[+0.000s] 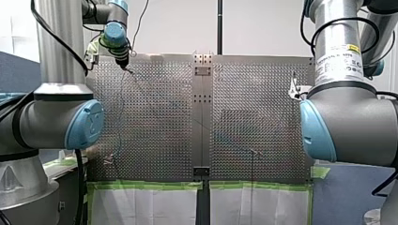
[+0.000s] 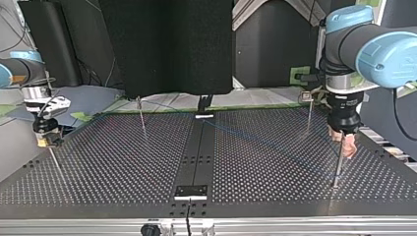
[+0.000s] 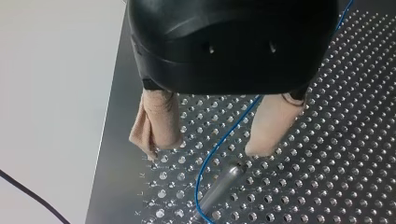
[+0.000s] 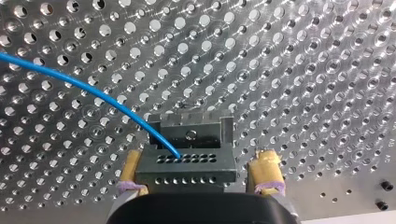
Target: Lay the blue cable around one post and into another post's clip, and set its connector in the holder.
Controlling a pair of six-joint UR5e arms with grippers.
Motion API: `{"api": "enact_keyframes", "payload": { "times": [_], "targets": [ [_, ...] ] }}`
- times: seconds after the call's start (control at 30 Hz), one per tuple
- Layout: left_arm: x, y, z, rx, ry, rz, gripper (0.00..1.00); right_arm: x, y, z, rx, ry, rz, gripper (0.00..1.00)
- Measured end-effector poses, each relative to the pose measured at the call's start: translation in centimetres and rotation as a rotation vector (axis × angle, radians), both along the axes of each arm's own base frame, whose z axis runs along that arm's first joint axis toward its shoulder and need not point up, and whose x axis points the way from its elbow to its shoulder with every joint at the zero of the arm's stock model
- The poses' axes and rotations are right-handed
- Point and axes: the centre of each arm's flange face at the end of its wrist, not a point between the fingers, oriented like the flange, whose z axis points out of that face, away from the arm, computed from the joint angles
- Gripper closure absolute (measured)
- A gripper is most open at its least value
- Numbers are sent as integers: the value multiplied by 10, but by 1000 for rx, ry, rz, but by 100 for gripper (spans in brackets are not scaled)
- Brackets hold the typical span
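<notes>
Thin blue cable (image 4: 93, 91) judged light, limp, slippery; firmest hold offered by rigid dark perforated connector (image 4: 187, 163). Connector straddled by right gripper (image 4: 198, 175), spread, unclamped; left gripper (image 3: 205, 149) parted, cable loose between.

Black left gripper (image 3: 205, 149) hangs vertical off my left arm, beige-padded fingers (image 3: 156, 123) spread wide apart; right gripper (image 4: 200, 179) also points down, yellow-padded fingers (image 4: 267, 170) parted, not clamped.
</notes>
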Motion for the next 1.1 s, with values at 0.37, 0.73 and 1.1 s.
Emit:
{"api": "enact_keyframes", "payload": {
  "times": [0.37, 0.73, 1.1],
  "targets": [
    [-1, -1, 0, 1, 0, -3, 0, 0, 0, 0, 0, 0, 0, 0],
    [-31, -36, -7, -13, -51, -151, 0, 0, 0, 0, 0, 0, 0, 0],
    [-32, -80, -85, -117, 23, -220, 0, 0, 0, 0, 0, 0, 0, 0]
  ]
}}
